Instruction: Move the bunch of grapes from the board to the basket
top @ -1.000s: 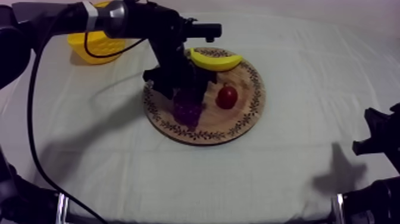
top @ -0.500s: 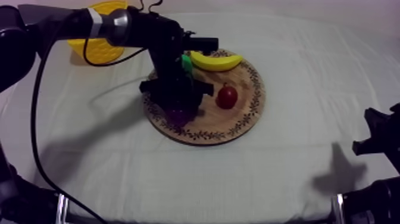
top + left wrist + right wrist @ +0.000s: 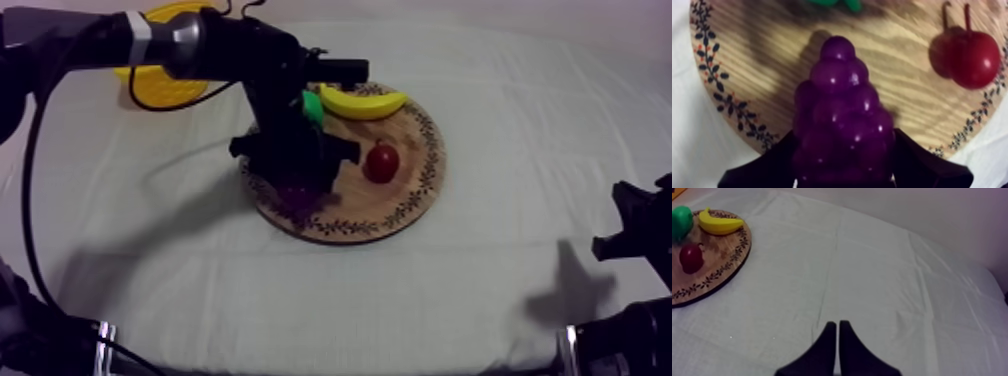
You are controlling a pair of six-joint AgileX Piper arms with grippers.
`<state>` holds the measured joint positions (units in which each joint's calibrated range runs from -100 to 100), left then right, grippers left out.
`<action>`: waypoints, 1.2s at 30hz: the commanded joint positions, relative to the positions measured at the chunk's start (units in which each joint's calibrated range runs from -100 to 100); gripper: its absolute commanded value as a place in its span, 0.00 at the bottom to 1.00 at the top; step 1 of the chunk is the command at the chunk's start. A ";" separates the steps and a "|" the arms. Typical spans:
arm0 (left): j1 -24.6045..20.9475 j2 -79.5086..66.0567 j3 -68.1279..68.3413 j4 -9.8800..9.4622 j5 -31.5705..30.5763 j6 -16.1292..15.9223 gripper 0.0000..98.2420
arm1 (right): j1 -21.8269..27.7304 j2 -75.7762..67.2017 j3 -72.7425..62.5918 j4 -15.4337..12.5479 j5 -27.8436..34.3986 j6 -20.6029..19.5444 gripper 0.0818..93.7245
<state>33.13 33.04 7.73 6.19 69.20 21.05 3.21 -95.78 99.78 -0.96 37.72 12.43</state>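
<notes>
The purple bunch of grapes [image 3: 839, 100] lies on the round wooden board [image 3: 747, 60], near its front-left rim. My left gripper [image 3: 843, 135] is down over it, one black finger against each side, shut on the bunch. From above, the left arm covers most of the grapes [image 3: 300, 197] on the board [image 3: 410, 200]. The yellow basket [image 3: 160, 85] stands at the far left, partly behind that arm. My right gripper [image 3: 837, 325] is shut on nothing above bare cloth at the right.
A banana [image 3: 362, 101], a green pear [image 3: 312, 106] and a small red fruit [image 3: 381, 162] also lie on the board. The right arm [image 3: 640, 230] rests low at the right edge. Bare cloth lies between board and basket.
My left gripper has shifted sideways over the grapes, hiding most of the bunch from above. The pear has come into sight behind the arm. The right arm has not moved.
</notes>
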 commanded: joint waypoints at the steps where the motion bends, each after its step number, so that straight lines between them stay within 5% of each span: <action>1: 0.23 -3.49 2.01 -0.35 0.06 0.31 0.57 | 0.01 0.02 -0.01 0.00 0.03 0.00 0.00; 13: -1.84 -26.70 16.62 -1.30 0.07 0.78 0.57 | 0.01 0.02 -0.01 0.00 0.03 0.00 0.00; 27: -18.83 -45.21 30.27 -1.32 2.02 -7.75 0.58 | 0.01 0.02 -0.01 0.00 0.03 0.00 0.00; 36: -26.08 -45.98 19.80 -1.42 6.49 -11.02 0.59 | 0.01 0.02 -0.01 0.00 0.03 0.00 0.00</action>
<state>8.43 -13.23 31.08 4.82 75.24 10.06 3.21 -95.78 99.78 -0.96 37.72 12.43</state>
